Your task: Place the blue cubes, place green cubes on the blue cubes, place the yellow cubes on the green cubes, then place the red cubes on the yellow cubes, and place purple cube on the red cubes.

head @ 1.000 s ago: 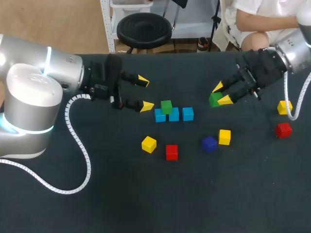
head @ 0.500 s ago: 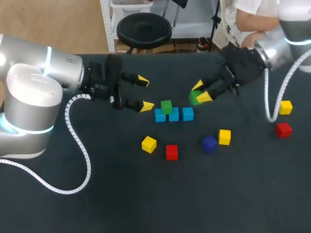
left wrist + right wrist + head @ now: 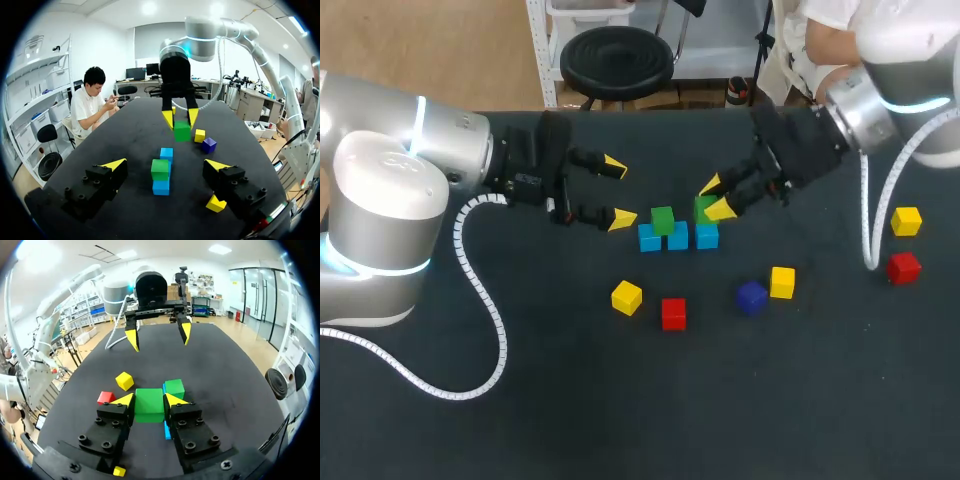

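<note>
table (image 3: 620, 400): a dark surface that carried every loose cube.
left arm (image 3: 390, 190): came in from the left side and lay over the table's far left part, its wrist pointing toward the middle.
right arm (image 3: 890, 90): came in from the far right corner and slanted down toward the middle of the table.
left gripper (image 3: 619, 192): fingers spread wide with nothing between them; it hung just left of the blue row, apart from it.
right gripper (image 3: 714, 198): clamped on the held green cube, one yellow tip against each of two opposite sides, directly over the right end of the blue row.
blue cubes (image 3: 677, 238): three stood side by side in a row near the table's middle.
held green cube (image 3: 704, 208): sat level between the right gripper's fingers, over the rightmost blue cube; whether it touched that cube could not be told.
stacked green cube (image 3: 663, 220): rested on top of the blue row, over the seam between the left and middle cubes.
yellow cubes (image 3: 627, 297): one lay in front of the row toward the left; a second yellow cube (image 3: 782, 282) lay just beside the purple cube; a third yellow cube (image 3: 907, 221) lay near the right edge.
red cubes (image 3: 673, 313): one lay just right of the first yellow cube; another red cube (image 3: 903, 267) lay near the third yellow one.
purple cube (image 3: 751, 297): lay on the table in front of the row's right end.
</note>
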Robot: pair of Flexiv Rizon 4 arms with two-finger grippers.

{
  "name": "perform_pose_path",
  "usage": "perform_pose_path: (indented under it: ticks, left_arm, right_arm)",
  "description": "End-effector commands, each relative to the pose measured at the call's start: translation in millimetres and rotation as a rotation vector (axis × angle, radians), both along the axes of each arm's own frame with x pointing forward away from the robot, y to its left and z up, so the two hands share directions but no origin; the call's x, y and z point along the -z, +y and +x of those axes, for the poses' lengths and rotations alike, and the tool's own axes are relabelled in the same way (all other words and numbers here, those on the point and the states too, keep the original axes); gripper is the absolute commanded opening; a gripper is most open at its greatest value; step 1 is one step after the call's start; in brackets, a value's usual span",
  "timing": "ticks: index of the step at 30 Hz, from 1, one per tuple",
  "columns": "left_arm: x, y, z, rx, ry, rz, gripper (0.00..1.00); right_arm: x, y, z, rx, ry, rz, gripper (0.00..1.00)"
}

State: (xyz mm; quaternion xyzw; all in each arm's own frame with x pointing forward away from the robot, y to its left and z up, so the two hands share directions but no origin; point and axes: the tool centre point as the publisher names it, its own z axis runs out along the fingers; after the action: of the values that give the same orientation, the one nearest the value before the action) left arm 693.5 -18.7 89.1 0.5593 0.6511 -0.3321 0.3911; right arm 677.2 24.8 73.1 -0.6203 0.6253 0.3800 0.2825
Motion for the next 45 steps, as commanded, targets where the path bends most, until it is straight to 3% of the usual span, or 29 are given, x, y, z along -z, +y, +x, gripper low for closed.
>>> perform_pose_path:
  ticks: [1,17,45]
  left_arm:
    - [0.8,1.0,-0.8,0.000,-0.004,-0.004,1.00]
    - [0.8,1.0,-0.8,0.000,-0.004,-0.004,1.00]
    - [0.8,1.0,-0.8,0.000,-0.004,-0.004,1.00]
  right_arm:
    - [12.3,1.2,-2.3,0.026,-0.015,0.014,0.00]
    - [38.6,10.9,8.9,0.002,0.047,-0.014,0.00]
    - [43.3,11.5,26.4,-0.018,0.039,-0.030,0.00]
